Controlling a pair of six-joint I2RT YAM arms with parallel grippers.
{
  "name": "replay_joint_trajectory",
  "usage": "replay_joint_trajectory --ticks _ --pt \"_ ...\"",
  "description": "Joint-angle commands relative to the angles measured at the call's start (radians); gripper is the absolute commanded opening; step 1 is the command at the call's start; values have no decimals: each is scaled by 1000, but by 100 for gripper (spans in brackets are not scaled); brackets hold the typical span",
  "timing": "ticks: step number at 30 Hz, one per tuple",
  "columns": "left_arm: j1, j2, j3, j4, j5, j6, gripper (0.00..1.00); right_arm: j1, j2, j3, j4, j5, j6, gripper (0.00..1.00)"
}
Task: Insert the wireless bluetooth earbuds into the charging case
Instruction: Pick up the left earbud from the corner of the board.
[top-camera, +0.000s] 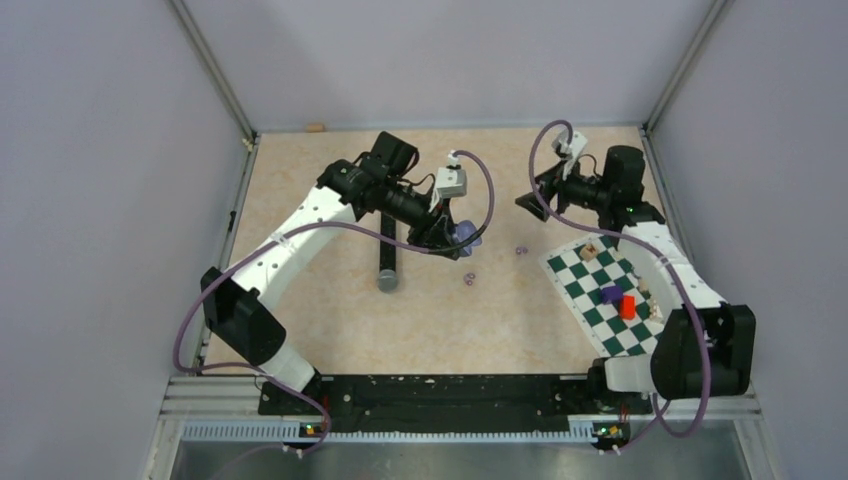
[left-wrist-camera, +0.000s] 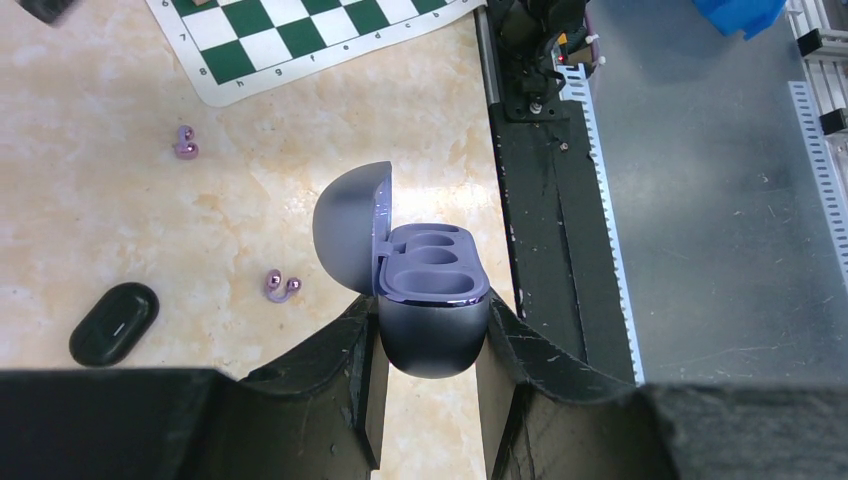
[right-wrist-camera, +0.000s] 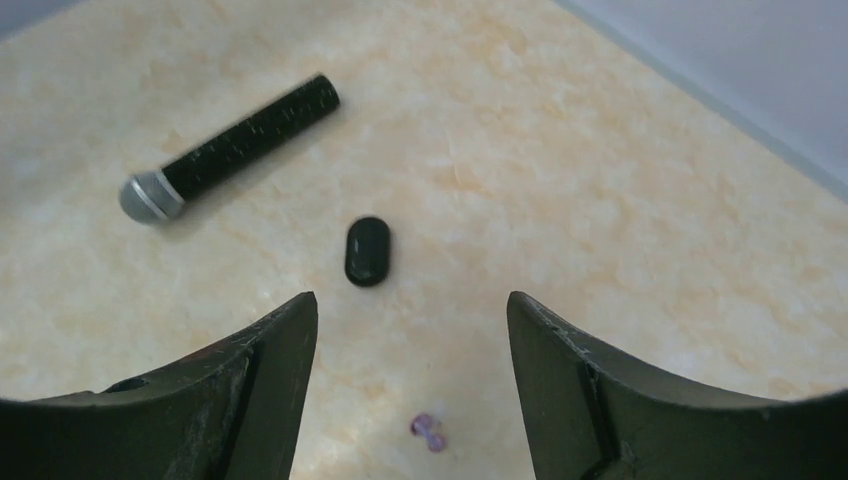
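Observation:
My left gripper (top-camera: 445, 235) is shut on the dark purple charging case (left-wrist-camera: 432, 335) and holds it above the table. Its lid (left-wrist-camera: 350, 225) is swung open and both wells are empty. The case also shows in the top view (top-camera: 463, 236). Two purple ring-like earbuds lie on the table: one (left-wrist-camera: 280, 287) just left of the case, one (left-wrist-camera: 185, 143) farther off near the chessboard. In the top view they are the near one (top-camera: 469, 278) and the far one (top-camera: 520, 250). My right gripper (right-wrist-camera: 410, 300) is open and empty, in the air behind the far purple earbud (right-wrist-camera: 428, 432).
A black microphone (top-camera: 388, 262) with a grey head lies under my left arm and shows in the right wrist view (right-wrist-camera: 230, 145). A small black oval object (right-wrist-camera: 367, 250) lies near it. A green-and-white chessboard (top-camera: 580, 280) with small pieces lies at the right.

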Motion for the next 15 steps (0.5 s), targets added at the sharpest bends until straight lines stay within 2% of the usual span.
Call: replay_joint_trajectory --ticks 1,6,10,15 --pt "4 -48 -11 48 27 -11 0 -9 48 26 -324 47 -467 66" --pt "4 -31 1 47 41 -17 0 -9 72 -57 -279 142 -659 63" --pt "5 -30 -2 48 40 -16 0 -8 149 -6 -338 202 -737 62" --pt "5 -25 -4 48 40 -17 0 -9 248 83 -473 190 -863 65"
